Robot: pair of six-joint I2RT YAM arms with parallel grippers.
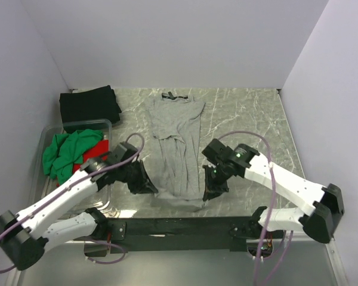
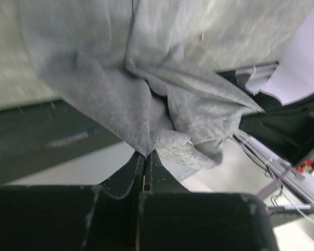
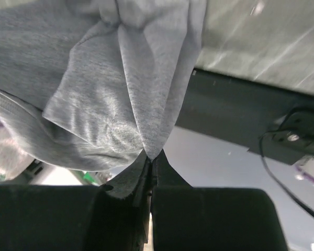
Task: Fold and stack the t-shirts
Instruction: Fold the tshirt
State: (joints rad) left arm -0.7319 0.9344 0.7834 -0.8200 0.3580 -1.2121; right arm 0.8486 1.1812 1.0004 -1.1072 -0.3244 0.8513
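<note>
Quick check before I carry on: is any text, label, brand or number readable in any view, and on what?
None can be read. The dark strip inside the collar of the grey t-shirt may hold a label, but it is too small to read. Both wrist views show only plain grey cloth.

Even bright light, blurry wrist views

No text, label, brand, number or sign can be read in any view; even the dark collar band (image 1: 170, 95) at the far end of the grey t-shirt (image 1: 176, 149) is seen too small for lettering.
</note>
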